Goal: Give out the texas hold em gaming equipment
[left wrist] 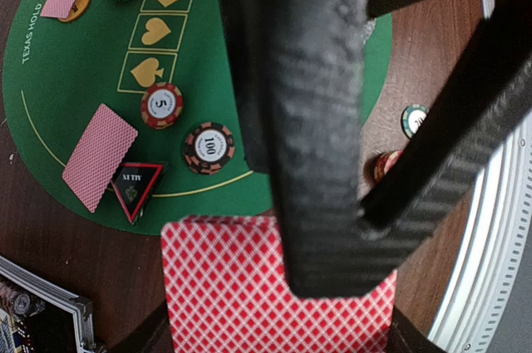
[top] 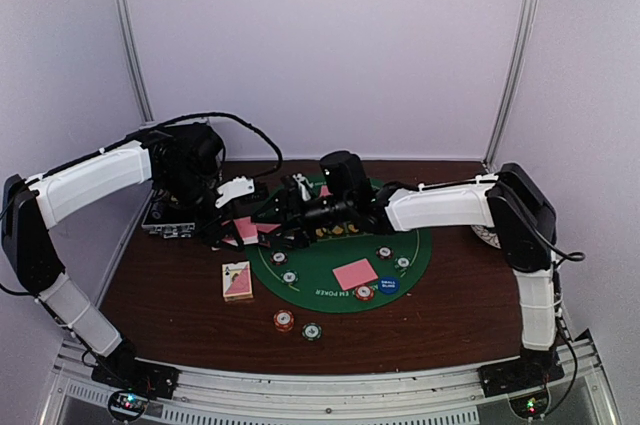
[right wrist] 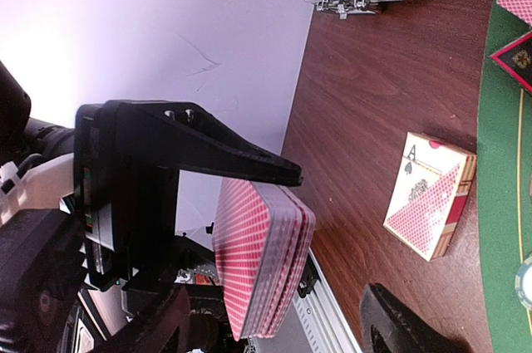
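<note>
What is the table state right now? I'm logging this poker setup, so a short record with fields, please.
left gripper: shut on card deck
right gripper: open, straddling the deck
green mat: face-down card beside red triangle, striped chips, blue disc
off the mat: card box, orange chip, green chip
left of mat: black case

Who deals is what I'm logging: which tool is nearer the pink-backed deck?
Left. The left tool is shut on the deck itself; the right tool is open close beside it, not gripping.
</note>
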You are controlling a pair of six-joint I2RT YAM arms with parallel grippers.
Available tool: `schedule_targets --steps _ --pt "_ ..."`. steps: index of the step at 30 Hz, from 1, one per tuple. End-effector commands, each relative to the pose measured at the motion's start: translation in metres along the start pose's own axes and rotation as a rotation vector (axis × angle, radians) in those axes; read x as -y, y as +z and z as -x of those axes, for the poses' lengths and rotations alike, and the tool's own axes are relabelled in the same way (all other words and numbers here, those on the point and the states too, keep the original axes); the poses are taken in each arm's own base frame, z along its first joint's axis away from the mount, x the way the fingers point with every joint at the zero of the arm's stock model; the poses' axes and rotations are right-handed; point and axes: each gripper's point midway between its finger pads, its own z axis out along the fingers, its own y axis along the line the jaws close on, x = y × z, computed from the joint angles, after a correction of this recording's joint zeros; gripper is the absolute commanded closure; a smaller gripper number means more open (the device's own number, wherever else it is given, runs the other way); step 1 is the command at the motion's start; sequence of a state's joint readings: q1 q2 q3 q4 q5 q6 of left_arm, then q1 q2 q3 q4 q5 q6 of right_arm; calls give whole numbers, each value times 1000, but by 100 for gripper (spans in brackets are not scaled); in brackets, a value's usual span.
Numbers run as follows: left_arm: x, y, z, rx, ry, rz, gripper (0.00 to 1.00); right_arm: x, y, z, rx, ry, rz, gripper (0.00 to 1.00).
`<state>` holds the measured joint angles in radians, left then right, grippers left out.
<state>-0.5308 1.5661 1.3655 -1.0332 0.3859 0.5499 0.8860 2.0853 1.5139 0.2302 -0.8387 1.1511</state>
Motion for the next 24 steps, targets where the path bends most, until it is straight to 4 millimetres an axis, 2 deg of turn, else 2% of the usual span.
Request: schedule_targets --steps 1,14,19,24 --pt "-5 -8 15 55 6 12 87 -14 11 5 -1 -15 70 26" --pt "-5 -7 16 54 7 10 88 -18 45 6 -31 12 135 26" --pt "-5 -7 14 50 10 14 88 -8 48 3 -51 28 117 29" --pt "-5 -8 14 51 14 17 88 10 42 1 -59 54 87 35"
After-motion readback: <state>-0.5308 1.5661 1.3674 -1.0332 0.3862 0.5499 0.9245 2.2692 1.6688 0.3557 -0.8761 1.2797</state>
